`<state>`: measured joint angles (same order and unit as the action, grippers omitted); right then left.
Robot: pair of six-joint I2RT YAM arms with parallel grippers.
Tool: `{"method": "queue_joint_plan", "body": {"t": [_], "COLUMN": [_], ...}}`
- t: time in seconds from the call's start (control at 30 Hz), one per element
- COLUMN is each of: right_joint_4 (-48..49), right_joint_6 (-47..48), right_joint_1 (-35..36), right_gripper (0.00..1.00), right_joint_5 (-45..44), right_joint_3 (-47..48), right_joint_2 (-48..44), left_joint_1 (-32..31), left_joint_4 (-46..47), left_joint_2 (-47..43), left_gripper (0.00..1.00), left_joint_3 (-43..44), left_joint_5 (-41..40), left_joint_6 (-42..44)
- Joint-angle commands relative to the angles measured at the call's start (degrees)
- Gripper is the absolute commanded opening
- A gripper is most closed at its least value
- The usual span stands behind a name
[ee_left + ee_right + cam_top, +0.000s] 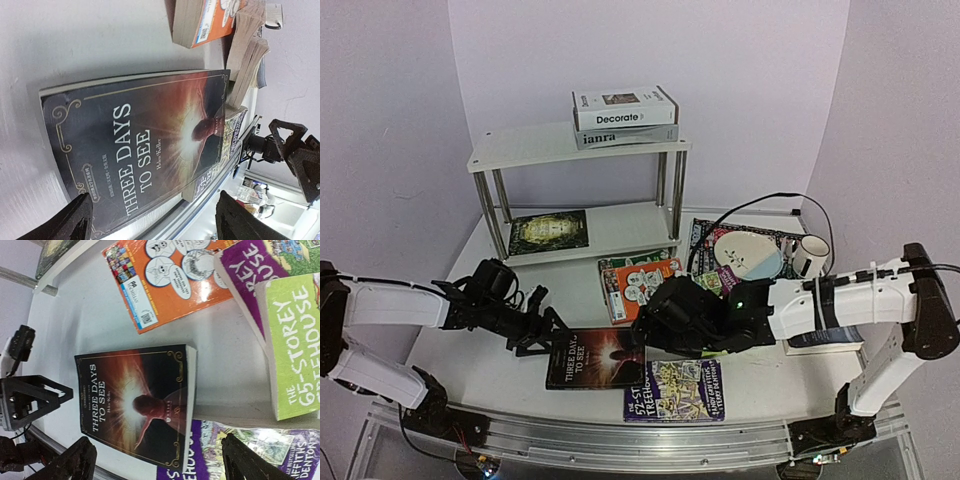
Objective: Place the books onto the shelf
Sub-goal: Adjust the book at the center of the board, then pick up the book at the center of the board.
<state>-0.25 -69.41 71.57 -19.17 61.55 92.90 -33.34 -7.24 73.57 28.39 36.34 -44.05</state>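
Shelf: the white shelf [535,148] stands at the back of the table [450,330], with two tiers on chrome legs.
Already shelved: Decorate [625,108] lies flat on ianra [620,138] at the right end of the top tier. A dark book [549,231] lies on the left of the lower tier.
Room on shelf: bare board shows left of the stack on top, and right of the dark book below.
Three Days: Three Days [592,358] lies flat, cover up, near the table's front edge, between your two grippers. Its right front corner overlaps the purple book [675,390].
Left gripper: your left gripper [548,335] sits low, just beside the book's left edge. Its jaws are wide apart with nothing between them.
Right gripper: your right gripper [652,335] hangs over the book's right edge, jaws spread wide, holding nothing.
Open table: bare surface runs from the shelf's front legs down to Three Days, left of the orange book [640,285].
Crowded side: the placemat [705,235], plate [748,252] and mug [810,256] fill the right rear, close to the shelf's right legs.
Left wrist only: you see the page edge of Three Days along its back side, and the right gripper beyond its far edge.
Right wrist only: the lime book [295,350] lies just right of Three Days, with a strip of bare table between them.
Top view only: the top tier of the shelf and its stack.
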Motion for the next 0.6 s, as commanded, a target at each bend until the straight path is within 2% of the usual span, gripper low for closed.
{"method": "queue_joint_plan", "body": {"t": [0.0,0.23,0.33,0.43,0.57], "right_joint_4": [-4.37,-4.97,-5.20,-7.12,-8.92], "right_joint_6": [2.62,9.80,15.43,22.87,32.29], "right_joint_1": [-0.46,-0.53,-0.84,-2.00,-4.41], "right_gripper": [0.88,0.90,0.92,0.97,0.98], "right_joint_5": [-2.85,-5.86,-6.32,-4.86,-0.22], "right_joint_3": [-1.20,-1.22,-0.57,1.89,5.27], "right_joint_2": [-2.97,-5.89,-5.91,-3.07,0.69], "left_joint_1": [-0.15,-1.95,-7.71,-15.27,-25.12], "left_joint_4": [-2.28,-3.26,-3.21,-3.22,-3.47], "left_joint_2": [-4.13,-18.04,-22.21,-19.96,-12.22], "left_gripper": [0.88,0.89,0.88,0.87,0.86], "left_joint_3": [3.94,-0.39,-1.22,0.39,4.64], "left_joint_5": [-5.65,-11.37,-18.16,-25.95,-36.81], "left_joint_6": [10.33,14.98,16.35,16.27,15.56]}}
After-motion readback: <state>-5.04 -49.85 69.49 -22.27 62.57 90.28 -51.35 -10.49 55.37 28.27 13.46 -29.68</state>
